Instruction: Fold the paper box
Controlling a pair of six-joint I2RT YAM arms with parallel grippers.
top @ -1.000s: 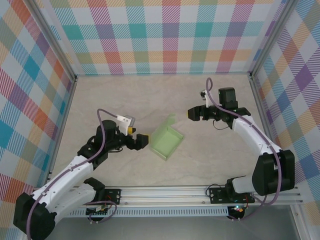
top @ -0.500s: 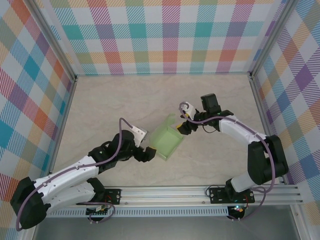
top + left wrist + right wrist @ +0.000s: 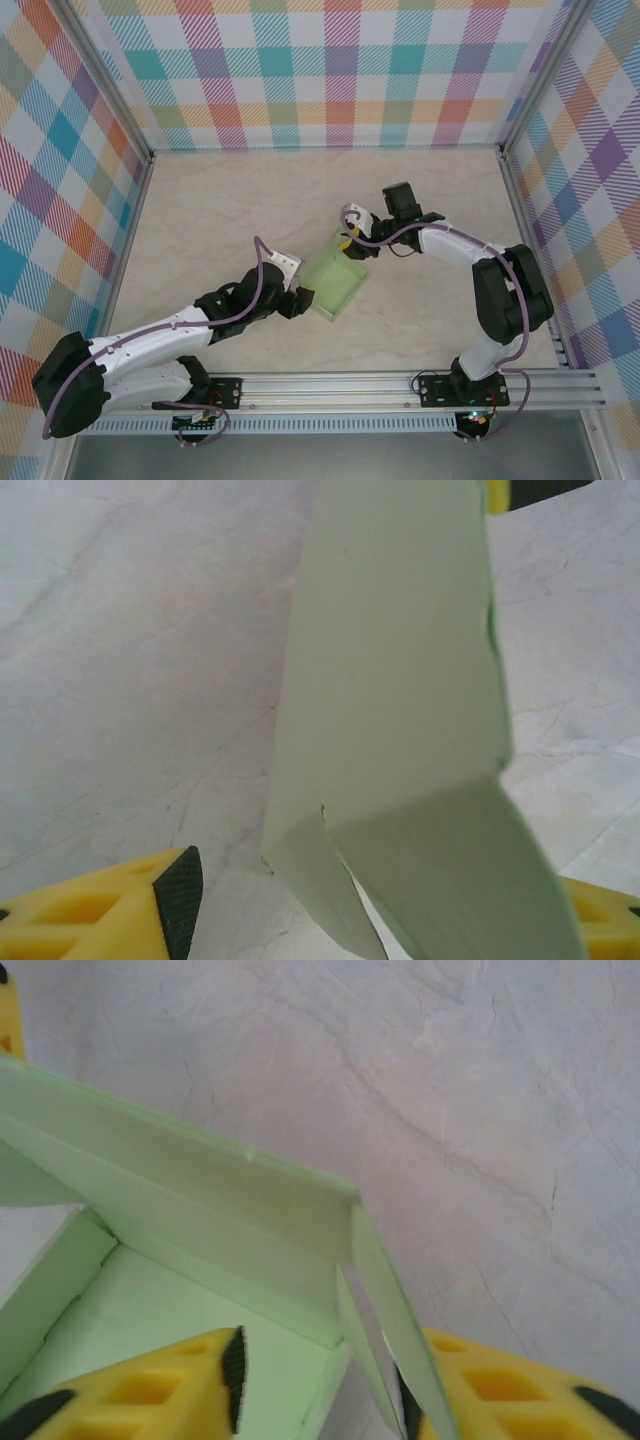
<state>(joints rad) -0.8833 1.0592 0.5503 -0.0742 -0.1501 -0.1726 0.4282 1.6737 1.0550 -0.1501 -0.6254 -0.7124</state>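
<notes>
paper box [image 3: 335, 287]: pale light-green thin-card sheet, part-folded into a shallow open tray. It sits mid-table on the pale marbled tabletop [image 3: 220, 200], btw the 2 grippers.
left gripper [image 3: 299, 299]: black arm w/ yellow fingers [image 3: 110, 915], at the box's near-left edge. In wrist view we see a card wall standing btw the jaws w/ a clear gap on one side, so jaws apart, nothing pinched.
right gripper [image 3: 351, 240]: at the box's far corner. Jaws straddle the corner wall and side flap. We see daylight on one side, so not clamped.
risk 1: we judge that if one side bites first, the light card skids or spins on the smooth top.
risk 2: a pinch across the corner seam could crease the wall off its score line or tear the slit.
risk 3: pushing inward from both ends could buckle the floor.
heading: open face up; tallest flap on the far-left side.
long axis: diagonal, near-left to far-right, as far as we can judge; the sides look close in length.
</notes>
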